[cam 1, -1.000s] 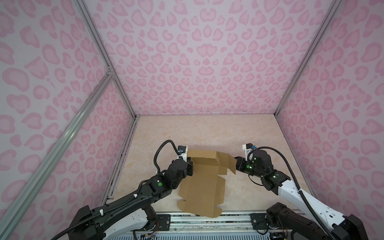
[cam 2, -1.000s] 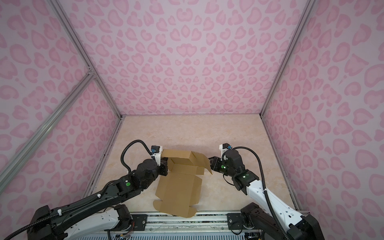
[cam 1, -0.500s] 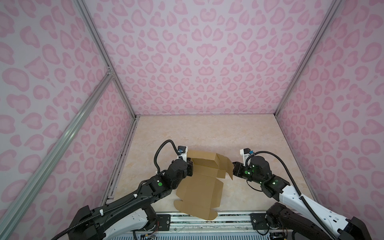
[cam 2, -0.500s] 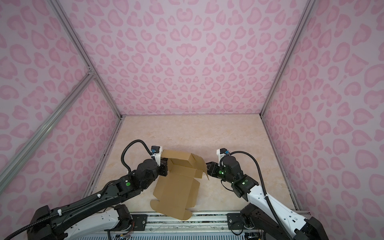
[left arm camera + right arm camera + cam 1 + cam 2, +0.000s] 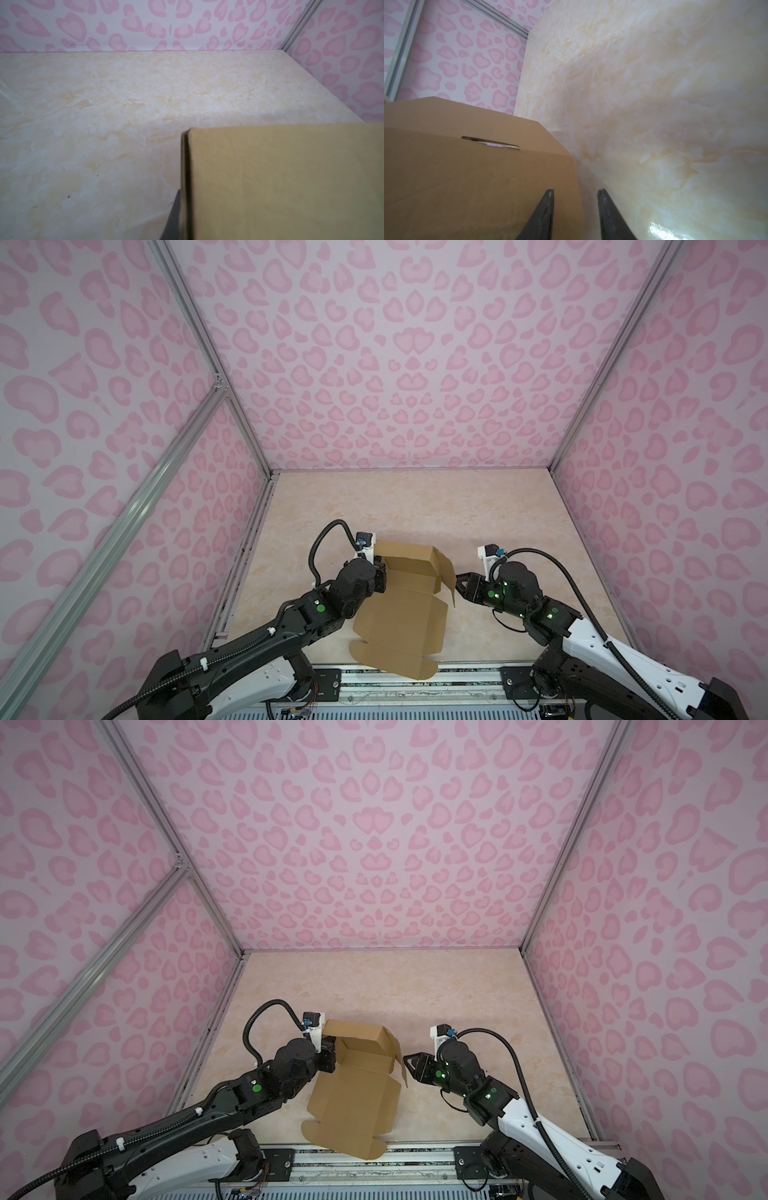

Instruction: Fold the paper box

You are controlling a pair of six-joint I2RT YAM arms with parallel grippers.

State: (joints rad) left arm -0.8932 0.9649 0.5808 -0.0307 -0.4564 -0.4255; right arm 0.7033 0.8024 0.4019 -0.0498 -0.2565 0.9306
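Both top views: paper box (image 5: 399, 614) half-formed, 6 o'clock on worktop (image 5: 415, 506); left pincer (image 5: 381, 572) clenched on 10 o'clock wall (image 5: 388, 568).
Left wrist: thin wall edge.
Right wrist: right pincer (image 5: 575, 192) parted at loose flap (image 5: 477, 176), nothing held.
Likely light, creasable; grip near creases.

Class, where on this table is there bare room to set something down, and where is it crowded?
Bare: the table from back wall to the paper box. Crowded: near half, where left gripper grips the box and right gripper faces it.
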